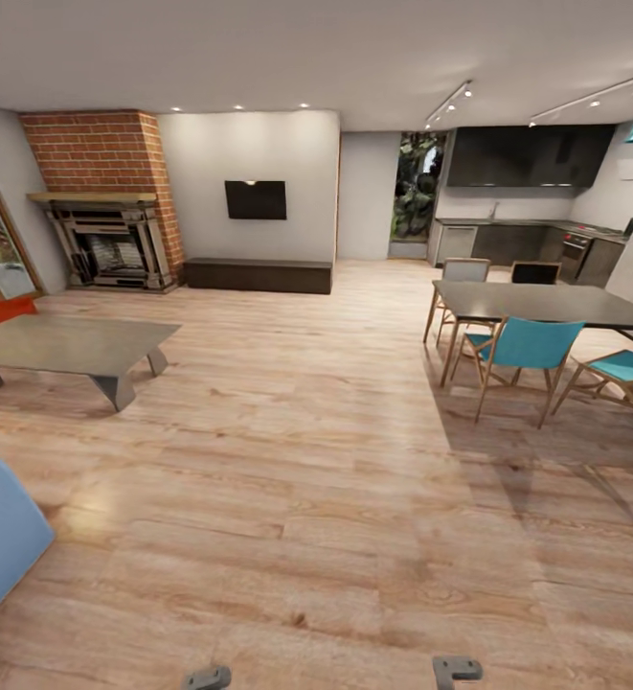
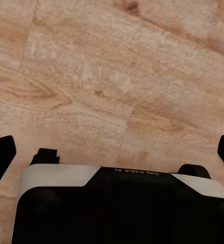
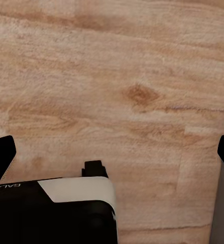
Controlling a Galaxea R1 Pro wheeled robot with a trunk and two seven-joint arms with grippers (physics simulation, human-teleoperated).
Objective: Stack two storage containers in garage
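Our left gripper [image 2: 112, 152] and right gripper [image 3: 112, 152] hang wide open, empty, over the wood-plank flooring [image 1: 316, 498]; one storage container [image 1: 10, 309] sits far left.

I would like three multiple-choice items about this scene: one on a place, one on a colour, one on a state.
1. Where is the red-orange storage container?
A. on the dining table
B. on the floor behind the low coffee table, by the glass door
C. inside the fireplace

2. What colour are the dining chairs' seats?
A. teal
B. black
C. yellow

3. How is the left gripper?
A. shut on a container
B. open, holding nothing
C. shut on a chair leg

Key: 1 B, it peeks out past the table's far left edge; 2 A, the head view shows teal; 3 B, fingertips stand wide apart over bare wood floor.
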